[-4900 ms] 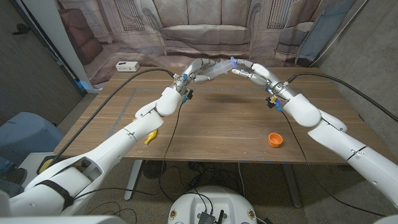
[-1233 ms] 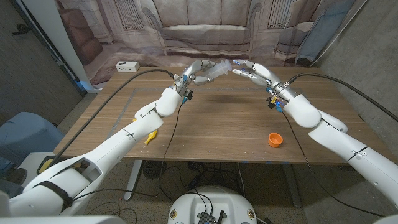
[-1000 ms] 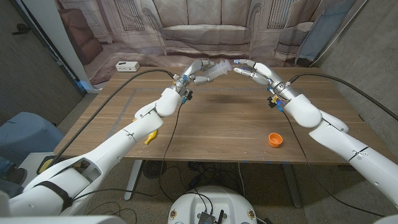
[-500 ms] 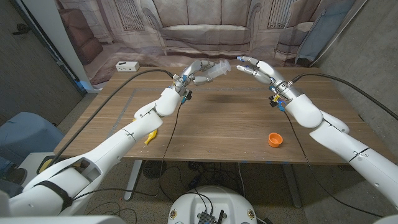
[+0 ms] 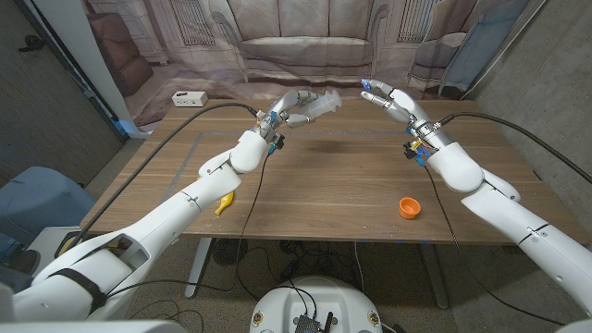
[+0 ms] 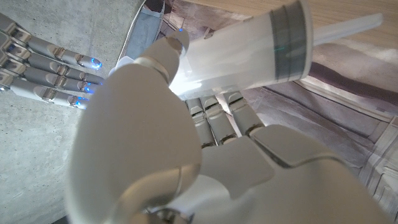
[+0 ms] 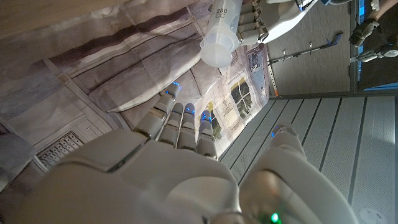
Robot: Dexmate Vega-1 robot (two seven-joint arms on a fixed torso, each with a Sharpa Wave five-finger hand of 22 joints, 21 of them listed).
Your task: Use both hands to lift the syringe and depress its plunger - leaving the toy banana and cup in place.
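My left hand (image 5: pixel 289 104) grips a clear syringe (image 5: pixel 321 106) and holds it in the air above the table's far middle. In the left wrist view the syringe barrel (image 6: pixel 249 53) lies across my left hand (image 6: pixel 155 149), its grey plunger seal (image 6: pixel 289 40) near the nozzle end. My right hand (image 5: pixel 392 100) hovers to the syringe's right, fingers spread, holding nothing, a gap between it and the syringe. The right wrist view looks past my right hand (image 7: pixel 174 168) at the syringe's flanged end (image 7: pixel 219 38). The yellow toy banana (image 5: pixel 225 203) lies near the left front edge. An orange cup (image 5: pixel 410 207) stands at front right.
A white power strip (image 5: pixel 188 98) lies at the wooden table's (image 5: pixel 333 185) far left. A printed backdrop of a sofa hangs behind the table. Black cables run along both arms over the table.
My right hand has drawn back to the right, away from the syringe's plunger end, which its fingertips touched earlier. The left hand still holds the syringe in the same spot.
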